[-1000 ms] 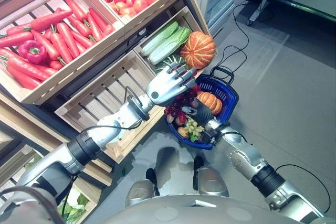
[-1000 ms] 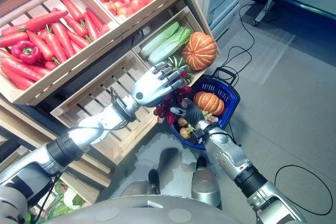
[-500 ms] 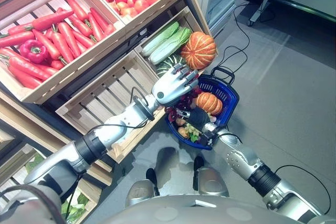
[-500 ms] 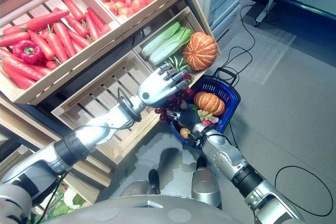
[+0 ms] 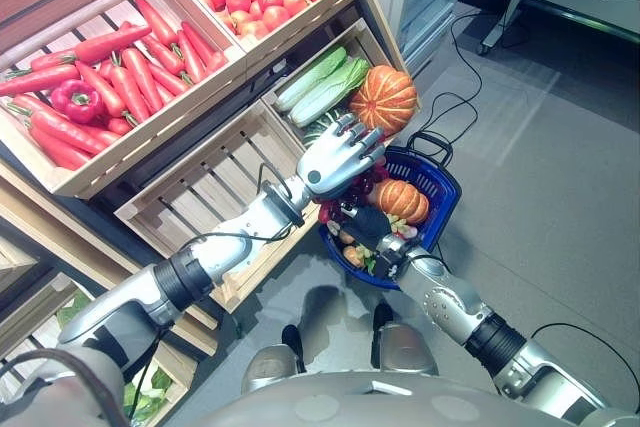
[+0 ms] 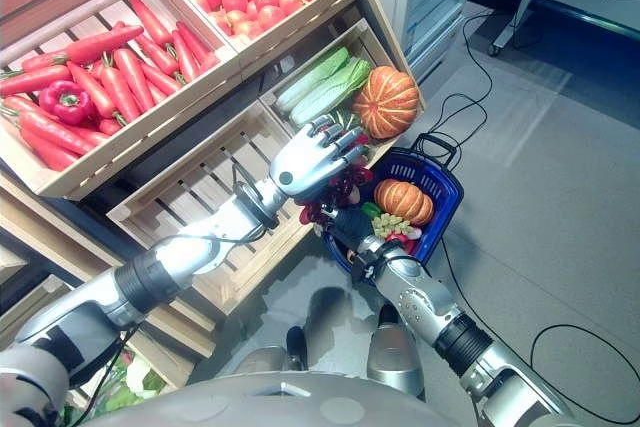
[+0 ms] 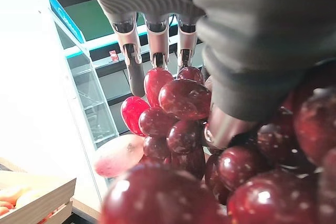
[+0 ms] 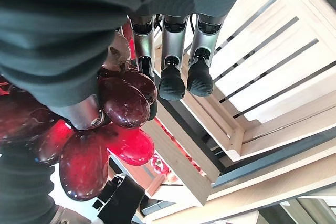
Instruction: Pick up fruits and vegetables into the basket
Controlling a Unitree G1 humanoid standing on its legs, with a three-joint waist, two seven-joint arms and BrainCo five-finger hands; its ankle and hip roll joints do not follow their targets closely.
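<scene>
Grapes (image 6: 335, 190), dark red bunch, hang over the blue basket (image 6: 442, 209) at its 9 o'clock rim, pinched between both hands. Left robot hand (image 6: 312, 158) sits on top of the bunch, fingers half spread over it. Right robot hand (image 6: 347, 224) is under the bunch at 6 o'clock, thumb and a finger pinching grapes, other fingers bent. Basket already contains a small pumpkin (image 6: 402, 201) and green grapes (image 6: 392, 224). Larger pumpkin (image 6: 385, 102) sits in the crate at 12 o'clock.
</scene>
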